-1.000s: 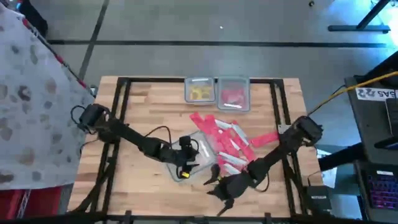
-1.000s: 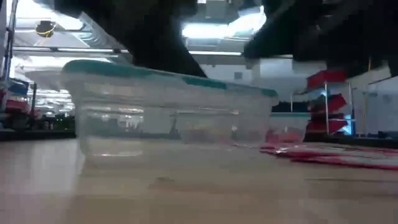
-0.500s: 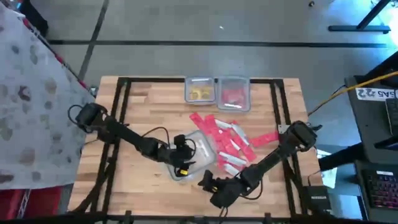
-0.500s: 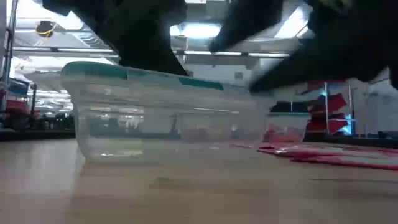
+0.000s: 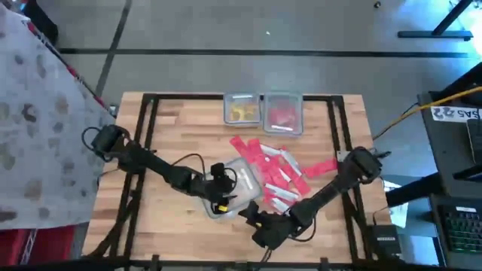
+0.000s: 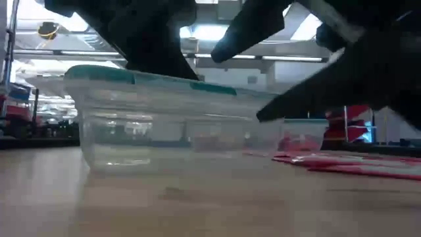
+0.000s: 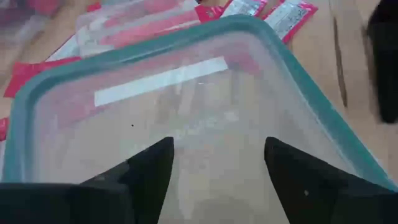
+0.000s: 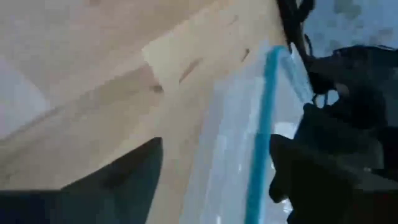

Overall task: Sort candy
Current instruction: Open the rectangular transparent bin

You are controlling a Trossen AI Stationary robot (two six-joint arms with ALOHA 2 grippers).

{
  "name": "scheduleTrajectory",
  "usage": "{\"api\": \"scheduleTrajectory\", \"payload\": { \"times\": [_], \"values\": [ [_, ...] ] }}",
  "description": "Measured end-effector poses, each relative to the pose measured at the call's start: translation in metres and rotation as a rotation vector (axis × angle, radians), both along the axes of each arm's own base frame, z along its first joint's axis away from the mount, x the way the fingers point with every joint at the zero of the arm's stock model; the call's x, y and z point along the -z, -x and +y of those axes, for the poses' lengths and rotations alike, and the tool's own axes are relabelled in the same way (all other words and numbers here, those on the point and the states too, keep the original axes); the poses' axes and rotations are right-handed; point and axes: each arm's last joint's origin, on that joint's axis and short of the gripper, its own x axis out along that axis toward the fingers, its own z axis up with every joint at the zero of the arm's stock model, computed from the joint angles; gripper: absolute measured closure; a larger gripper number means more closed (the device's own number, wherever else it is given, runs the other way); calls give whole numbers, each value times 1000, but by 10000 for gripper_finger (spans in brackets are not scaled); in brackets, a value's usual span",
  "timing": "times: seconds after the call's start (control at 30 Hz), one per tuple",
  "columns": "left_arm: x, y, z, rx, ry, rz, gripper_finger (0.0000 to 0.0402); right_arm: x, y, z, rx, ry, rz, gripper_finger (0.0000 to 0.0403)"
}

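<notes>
The right gripper point(image 5: 252, 218) has swung in beside the teal-rimmed tub point(image 5: 239, 183), fingers spread, empty. The left gripper point(image 7: 214, 162) hovers over the tub, open, empty. The candy point(image 5: 282, 172), light, slippery flat packets scattered on the surface point(image 5: 173, 128), likely needs edge pinches.

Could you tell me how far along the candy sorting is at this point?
Partly done: yellow pieces and red candy already sit in the two far tubs. In hand: the left tool and right tool, both open, are at the teal-rimmed tub. Left: the red packets spread over the table.
</notes>
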Motion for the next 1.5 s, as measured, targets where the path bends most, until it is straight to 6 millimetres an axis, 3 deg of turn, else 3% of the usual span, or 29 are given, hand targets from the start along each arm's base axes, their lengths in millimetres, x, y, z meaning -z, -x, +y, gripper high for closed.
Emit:
{"api": "scheduleTrajectory", "payload": {
  "times": [0.2, 0.57, 1.0, 1.37, 1.5],
  "values": [
    [0, 0, 0, -1, -1, 0, 164, 21, -5, -6, 113, 157, -50, 124],
    [1, 1, 0, -2, -2, 5, 164, 17, -2, 0, 207, 195, -165, 217],
    [-12, 10, -10, 14, -87, -27, 164, 11, -6, 3, 192, 172, -155, 392],
    [-57, 19, -29, 25, -221, -173, 164, -14, -18, 13, 176, 170, -134, 399],
    [-70, 24, -32, 15, -238, -216, 164, -16, -24, 11, 146, 29, -77, 398]
  ]
}}
